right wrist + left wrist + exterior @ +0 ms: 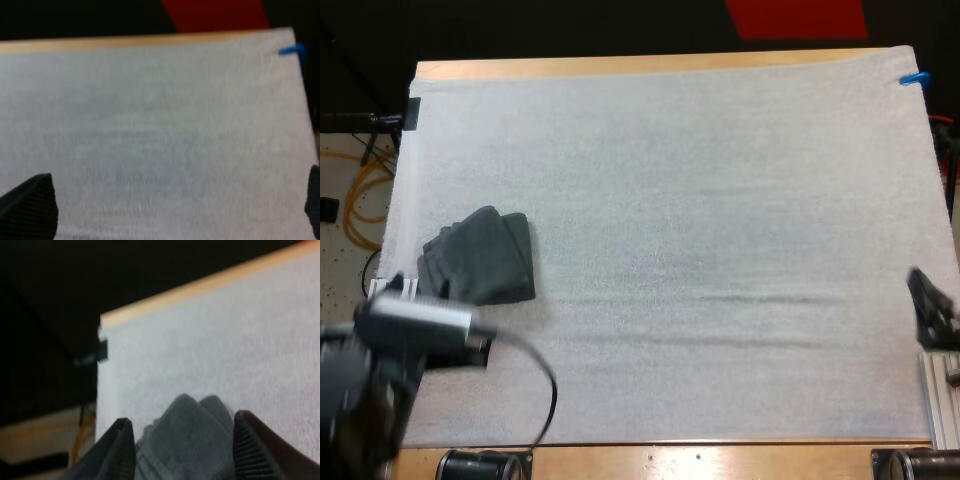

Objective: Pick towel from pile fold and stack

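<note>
- At the left side of the high view, a folded dark grey-green towel (pixel 480 255) lies on the white mat (pixel 700 200), near the mat's left edge; stepped layers show along its side, so I judge it a folded stack and not a crumpled piece.
- My left tool (pixel 184 440) shows at the towel's near end, at a height I cannot judge. Its fingers (pixel 122 450) are spread, and the towel shows between them.
- I cannot tell whether the pads brush the fabric; the cloth looks unsqueezed.
- In the high view my left arm comes in from the lower left and covers the towel's near edge, so that is the nearer arm by far.
- The bundle is close to square and slightly turned on the mat, so I cannot name a long axis.
- My right tool (pixel 928 300) hangs at the right edge of the high view, well apart from the towel, with its fingers (pixel 30 210) spread wide over bare mat.
- Nothing lies on the mat between the towel and either tool. The wooden tabletop (pixel 620 66) shows as a strip along the far side.
</note>
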You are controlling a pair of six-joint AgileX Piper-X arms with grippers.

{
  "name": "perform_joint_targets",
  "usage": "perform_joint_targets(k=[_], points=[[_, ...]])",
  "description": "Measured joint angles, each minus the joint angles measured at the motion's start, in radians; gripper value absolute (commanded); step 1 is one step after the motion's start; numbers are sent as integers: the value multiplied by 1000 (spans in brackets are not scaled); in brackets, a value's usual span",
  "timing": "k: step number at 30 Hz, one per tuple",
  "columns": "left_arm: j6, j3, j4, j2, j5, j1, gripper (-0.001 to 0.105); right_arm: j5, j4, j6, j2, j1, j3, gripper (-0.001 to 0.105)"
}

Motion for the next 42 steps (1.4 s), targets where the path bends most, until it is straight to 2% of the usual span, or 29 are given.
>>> perform_joint_targets(k=[5, 9, 13, 18, 22, 25, 29, 33, 37, 42], points=[[13, 121, 8, -261, -4, 0, 44, 0, 1, 0, -223, 0, 7, 98], [15, 159, 71, -414, -5, 0, 44, 0, 1, 0, -358, 0, 27, 98], [15, 161, 178, -443, -5, 0, 44, 0, 3, 0, -460, 0, 60, 98], [15, 163, 350, -443, -14, 0, 44, 0, 54, 0, -473, 0, 98, 98], [11, 175, 397, -442, -16, 0, 44, 0, 60, 0, -473, 0, 152, 98], [8, 178, 359, -441, -16, 0, 44, 0, 24, 0, -473, 0, 200, 98], [8, 223, 232, -441, -14, 0, 44, 0, -76, -7, -471, 0, 293, 98], [8, 319, 84, -441, -14, 0, 44, 0, -154, -7, -471, 0, 400, 98], [8, 441, -52, -439, -14, 0, 44, 0, -168, -7, -470, 0, 478, 98], [5, 561, -146, -439, -14, 0, 44, 0, -168, -7, -470, 0, 531, 98]])
